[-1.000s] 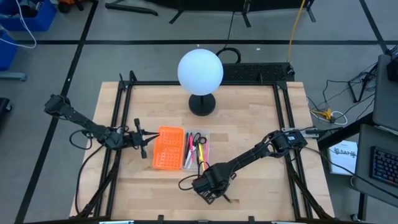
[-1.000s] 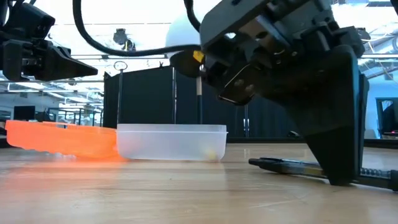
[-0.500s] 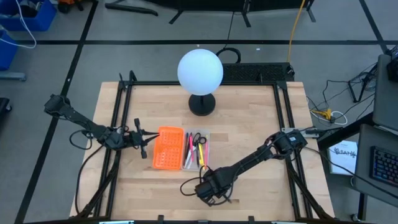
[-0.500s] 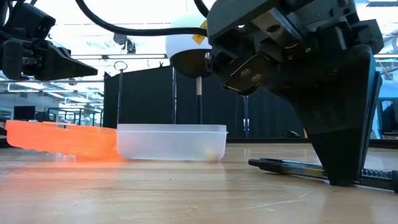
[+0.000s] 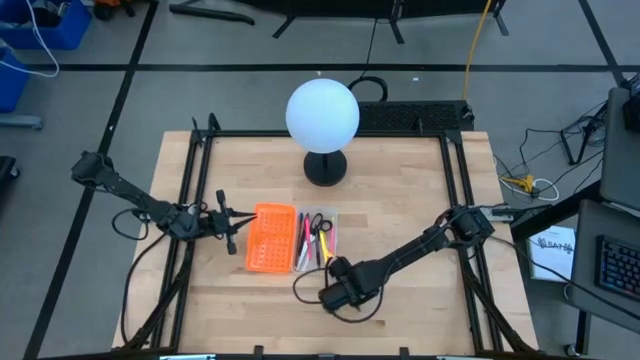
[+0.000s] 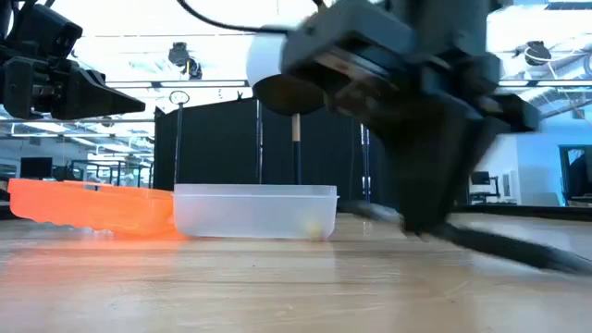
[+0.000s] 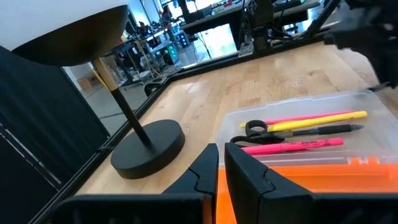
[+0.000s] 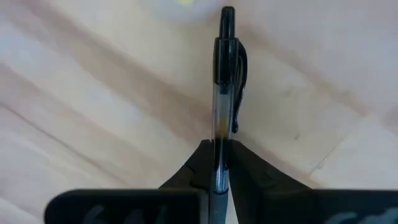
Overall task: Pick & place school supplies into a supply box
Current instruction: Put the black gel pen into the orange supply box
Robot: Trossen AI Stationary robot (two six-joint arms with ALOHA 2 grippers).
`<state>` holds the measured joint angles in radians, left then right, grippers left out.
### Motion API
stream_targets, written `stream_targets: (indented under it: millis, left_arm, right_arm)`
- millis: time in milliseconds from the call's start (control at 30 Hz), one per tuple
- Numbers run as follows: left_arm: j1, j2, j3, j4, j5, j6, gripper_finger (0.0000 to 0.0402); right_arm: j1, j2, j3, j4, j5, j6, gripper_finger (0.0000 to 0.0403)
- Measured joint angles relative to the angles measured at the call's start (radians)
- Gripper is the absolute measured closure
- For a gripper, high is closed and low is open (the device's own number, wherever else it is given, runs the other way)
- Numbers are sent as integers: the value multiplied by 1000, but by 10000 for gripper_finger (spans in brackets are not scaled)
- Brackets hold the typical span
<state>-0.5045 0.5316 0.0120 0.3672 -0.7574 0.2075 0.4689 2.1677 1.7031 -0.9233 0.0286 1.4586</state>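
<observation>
My right gripper hangs over the table's near middle, shut on a black pen with a clear barrel; the low view shows that pen slanting under the gripper. The supply box lies just beyond, with its orange half beside its clear tray. In the tray lie pink, yellow and black pens and scissors. My left gripper waits shut at the orange half's left end. My right gripper pinches the pen's clear barrel between its two fingers, below the clip. The fingers come from above, pointing down, and lie across the pen. The pen is tilted, its clip end higher; whether its low end touches the table I cannot tell.
A lamp with a white globe stands on a black base at the far middle. A black frame runs along the table's sides. Bare wood lies right of the tray.
My right gripper has risen from the table and rolled, drifting slightly toward the tray. The black pen, which lay flat on the wood under the fingers, has come up with it and now slants. My left arm has kept still.
</observation>
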Motion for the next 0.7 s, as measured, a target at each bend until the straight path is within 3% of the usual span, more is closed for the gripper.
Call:
stream_targets:
  millis: [400,700]
  left_arm:
    - [0,0,0,0,0,-1,364]
    - [0,0,0,3,0,-3,364]
  right_arm:
    - [17,-98,4,104,3,16,382]
    - [-174,-178,6,270,155,-110,382]
